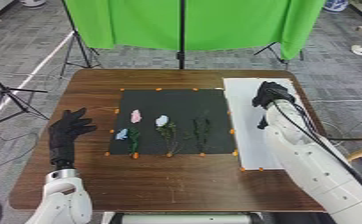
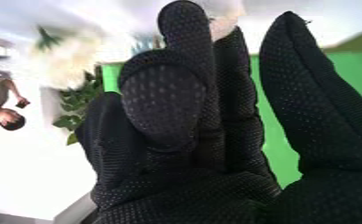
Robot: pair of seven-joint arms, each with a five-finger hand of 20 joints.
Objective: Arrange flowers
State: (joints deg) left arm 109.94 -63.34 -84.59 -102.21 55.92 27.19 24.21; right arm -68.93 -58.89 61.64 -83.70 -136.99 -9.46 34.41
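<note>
1. Head view: small flowers (image 1: 161, 120) lie on the black mat (image 1: 182, 100)
2. Left hand (image 1: 68, 132) is open beside the mat
3. Right hand (image 1: 271, 93) is over white paper (image 1: 253, 150); I can't tell if it's gripping
4. Right wrist view: white bloom (image 2: 68, 60) nearby

Room along the table's (image 1: 169, 192) near side, flowers (image 1: 162, 121) (apparently flat) beyond

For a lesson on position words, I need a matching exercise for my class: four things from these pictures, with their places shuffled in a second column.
Things
1. Pink flower
2. Green cloth
3. Left hand
4. Right hand

Places
A. Behind the table
B. Over the white sheet
C. On the black mat
D. Left of the mat

Pairs: 1-C; 2-A; 3-D; 4-B
</note>
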